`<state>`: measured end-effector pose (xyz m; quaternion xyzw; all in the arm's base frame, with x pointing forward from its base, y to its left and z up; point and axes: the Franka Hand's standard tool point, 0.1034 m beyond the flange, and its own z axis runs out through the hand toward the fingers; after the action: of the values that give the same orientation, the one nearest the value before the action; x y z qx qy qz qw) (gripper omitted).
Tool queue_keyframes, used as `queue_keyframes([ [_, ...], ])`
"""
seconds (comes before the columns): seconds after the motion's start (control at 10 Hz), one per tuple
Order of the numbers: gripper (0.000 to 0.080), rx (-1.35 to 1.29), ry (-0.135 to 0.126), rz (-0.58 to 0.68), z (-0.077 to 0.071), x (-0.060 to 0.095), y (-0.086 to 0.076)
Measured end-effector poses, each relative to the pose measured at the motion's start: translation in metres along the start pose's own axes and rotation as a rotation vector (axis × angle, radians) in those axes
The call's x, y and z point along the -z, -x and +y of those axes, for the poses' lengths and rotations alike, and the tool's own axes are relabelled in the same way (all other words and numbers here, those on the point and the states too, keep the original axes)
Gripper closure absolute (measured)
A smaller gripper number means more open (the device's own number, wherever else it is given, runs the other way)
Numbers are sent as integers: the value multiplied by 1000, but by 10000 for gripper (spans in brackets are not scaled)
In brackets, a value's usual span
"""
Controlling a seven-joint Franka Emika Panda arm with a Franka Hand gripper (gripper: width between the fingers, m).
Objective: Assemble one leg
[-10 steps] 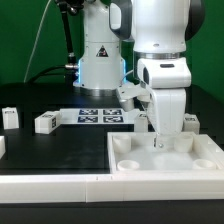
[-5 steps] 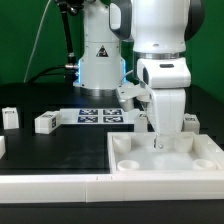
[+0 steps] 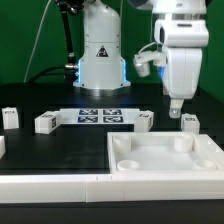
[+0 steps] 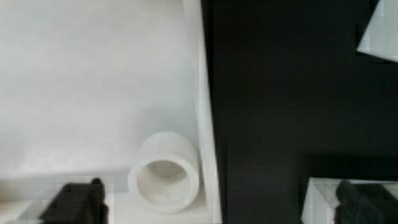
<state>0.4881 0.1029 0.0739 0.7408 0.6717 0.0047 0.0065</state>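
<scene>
Hovering empty: your fingers [image 3: 177, 107] hang apart with nothing between them, above the far edge of the tabletop [image 3: 160, 160]. The nearest leg [image 3: 190, 123] sits on the counter [image 3: 65, 142] just below them, slightly toward the exterior view's right, behind the tabletop. Its long axis is too small to tell. Expect to drop and shift that way.

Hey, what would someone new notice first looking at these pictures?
The large white tabletop with round corner sockets fills the exterior view's lower right. Above its far edge the robot's hand hangs open and empty, with a small white leg close by. The marker board lies in front of the robot's base.
</scene>
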Motion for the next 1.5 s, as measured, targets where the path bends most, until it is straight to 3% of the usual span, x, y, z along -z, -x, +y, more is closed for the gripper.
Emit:
queue_keyframes([
  [0.4, 151, -182, -7, 0, -1, -4, 1],
  [0.8, 151, -665, 6, 30, -16, -10, -13],
  [1.2, 151, -1131, -23, 72, -27, -20, -34],
  [1.5, 151, -1394, -53, 84, -29, -22, -39],
])
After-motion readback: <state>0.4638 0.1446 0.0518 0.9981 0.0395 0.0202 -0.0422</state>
